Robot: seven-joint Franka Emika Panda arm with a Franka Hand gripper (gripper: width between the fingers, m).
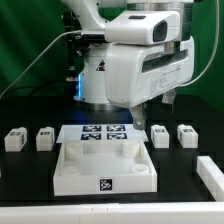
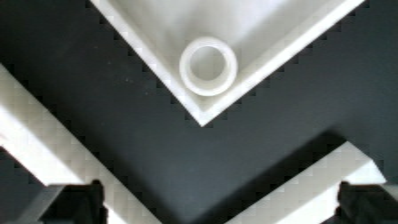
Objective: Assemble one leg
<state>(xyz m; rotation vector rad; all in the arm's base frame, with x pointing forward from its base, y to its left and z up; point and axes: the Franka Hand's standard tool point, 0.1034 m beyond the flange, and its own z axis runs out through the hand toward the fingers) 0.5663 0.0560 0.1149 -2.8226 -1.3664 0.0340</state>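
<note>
Four legs, small white blocks with tags, stand in a row in the exterior view: two at its left [image 1: 14, 139] [image 1: 45, 137] and two at its right [image 1: 160, 134] [image 1: 187, 133]. The large white square top [image 1: 70, 168] lies at the front middle. My gripper [image 1: 155, 108] hangs above the table off the top's near right corner, near the white strips. In the wrist view the gripper [image 2: 217, 205] is open and empty, over black table, with a corner of the top and its round hole [image 2: 208, 65] ahead. No leg shows in the wrist view.
The marker board [image 1: 103, 133] lies flat behind the top, between the two pairs of legs. A white part [image 1: 212, 175] sits at the exterior view's right edge. White strips [image 2: 45, 130] [image 2: 311, 175] cross the wrist view beside the fingertips.
</note>
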